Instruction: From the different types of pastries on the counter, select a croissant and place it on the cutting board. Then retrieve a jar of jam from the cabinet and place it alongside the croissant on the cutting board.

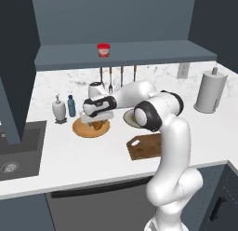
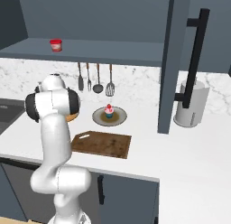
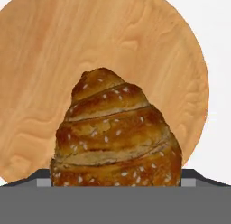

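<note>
The golden-brown croissant [image 3: 117,137] lies on the round tan wooden plate [image 3: 67,47] and reaches from one dark fingertip [image 3: 43,175] to the other. My gripper [image 3: 117,177] is open, low over it, with a finger on each side. From the left, the gripper [image 1: 96,120] hangs over the croissant [image 1: 96,125] on that plate [image 1: 81,130]. The dark cutting board [image 1: 142,148] [image 2: 101,144] lies bare near the counter's front edge. On the cabinet's shelf ledge [image 1: 139,53] stands the red-lidded jam jar [image 1: 103,50] [image 2: 56,45]. The pink cupcake [image 2: 108,110] sits on a grey plate [image 2: 97,115].
A blue bottle [image 1: 71,105] and a white dispenser [image 1: 59,110] stand left of the tan plate. The dark sink [image 1: 18,151] is further left. Utensils [image 2: 97,78] hang on the back wall. A paper towel roll [image 1: 210,91] stands at the right. An open cabinet door [image 2: 173,60] juts out.
</note>
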Available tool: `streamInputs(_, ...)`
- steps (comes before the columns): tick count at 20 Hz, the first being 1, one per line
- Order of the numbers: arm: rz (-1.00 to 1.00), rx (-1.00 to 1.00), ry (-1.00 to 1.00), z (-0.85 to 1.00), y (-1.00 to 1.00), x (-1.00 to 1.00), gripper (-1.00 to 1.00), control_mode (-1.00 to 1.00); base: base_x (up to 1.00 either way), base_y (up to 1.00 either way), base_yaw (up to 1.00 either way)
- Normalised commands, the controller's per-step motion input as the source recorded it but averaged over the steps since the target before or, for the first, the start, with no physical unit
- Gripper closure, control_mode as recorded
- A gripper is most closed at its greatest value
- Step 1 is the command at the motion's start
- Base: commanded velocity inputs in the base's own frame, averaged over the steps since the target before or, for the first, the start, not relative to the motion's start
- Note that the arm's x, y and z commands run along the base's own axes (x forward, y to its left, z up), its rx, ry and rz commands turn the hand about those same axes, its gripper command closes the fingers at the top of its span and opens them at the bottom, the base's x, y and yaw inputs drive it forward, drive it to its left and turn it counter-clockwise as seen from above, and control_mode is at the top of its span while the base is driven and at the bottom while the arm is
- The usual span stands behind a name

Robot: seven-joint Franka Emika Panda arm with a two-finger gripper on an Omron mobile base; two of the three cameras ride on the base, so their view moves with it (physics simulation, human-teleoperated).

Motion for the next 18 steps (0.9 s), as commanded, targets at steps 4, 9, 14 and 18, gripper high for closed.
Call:
streamInputs(4, -0.09, 0.00, -0.04, 0.40, -0.20, -0.76, 1.00, -1.00, 0.00, 0.00, 0.00)
streamInputs(9, -0.16, 0.00, 0.00, 0.70, -0.39, -0.52, 1.00, -1.00, 0.00, 0.00, 0.00)
streamInputs(14, -0.08, 0.00, 0.05, 0.31, -0.57, -0.52, 1.00, -1.00, 0.00, 0.00, 0.00)
streamInputs(18, -0.04, 0.00, 0.02, 0.01, -0.88, -0.49, 1.00, -1.00, 0.00, 0.00, 0.00)
